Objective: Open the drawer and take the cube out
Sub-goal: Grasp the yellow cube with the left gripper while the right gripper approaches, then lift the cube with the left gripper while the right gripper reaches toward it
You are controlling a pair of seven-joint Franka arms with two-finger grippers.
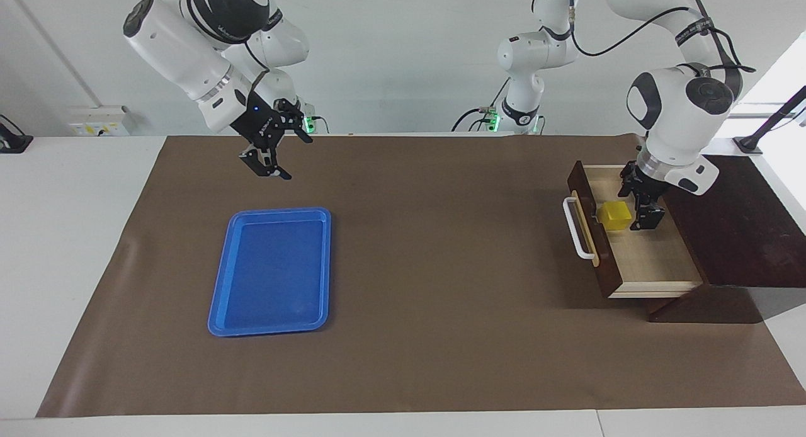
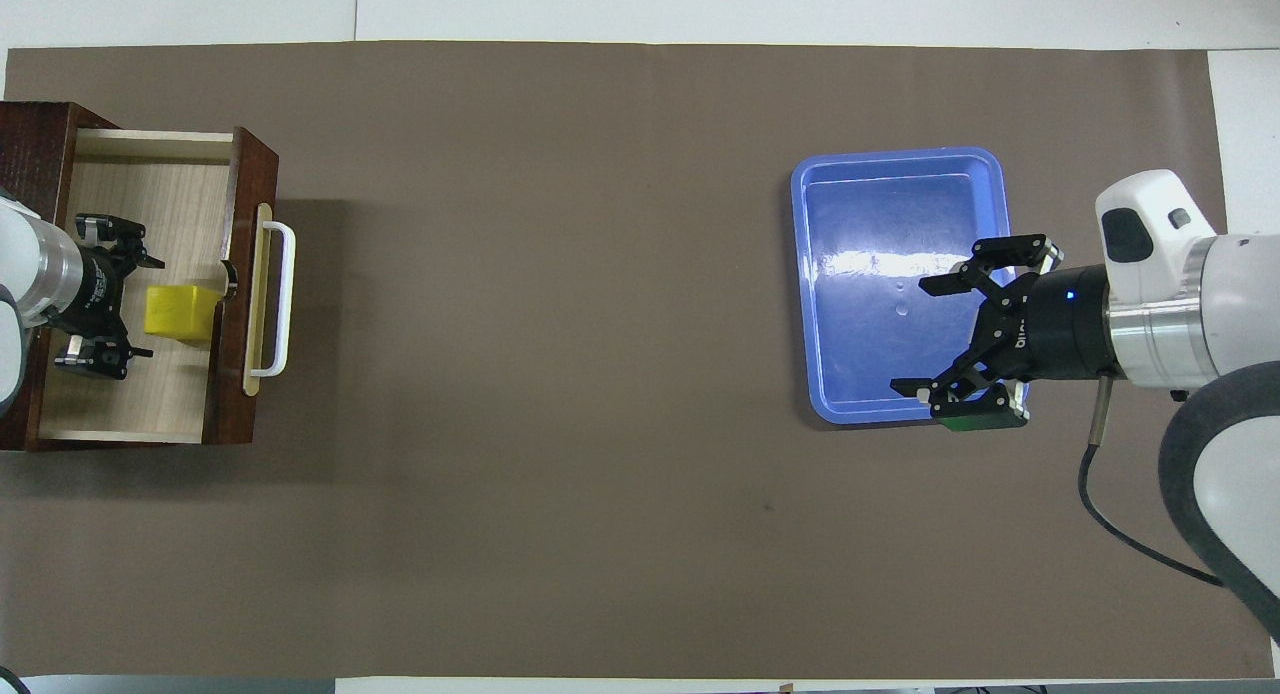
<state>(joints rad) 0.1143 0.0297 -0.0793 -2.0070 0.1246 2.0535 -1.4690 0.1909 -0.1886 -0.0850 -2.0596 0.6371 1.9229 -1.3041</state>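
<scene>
The dark brown drawer (image 1: 652, 261) stands pulled open at the left arm's end of the table, its white bar handle (image 1: 572, 229) facing the table's middle. It also shows in the overhead view (image 2: 150, 189). The yellow cube (image 1: 615, 215) sits on the drawer's pale floor just inside the front panel, also seen from overhead (image 2: 180, 312). My left gripper (image 1: 641, 203) is open and low over the drawer's inside, right beside the cube and not closed on it; it shows from overhead too (image 2: 140, 304). My right gripper (image 1: 269, 163) is open and empty in the air, also seen from overhead (image 2: 915, 336).
A flat blue tray (image 1: 217, 298) lies empty on the brown mat toward the right arm's end; from overhead (image 2: 800, 274) my right gripper hangs over its edge nearest the robots. The dark cabinet body (image 1: 743, 229) holds the drawer.
</scene>
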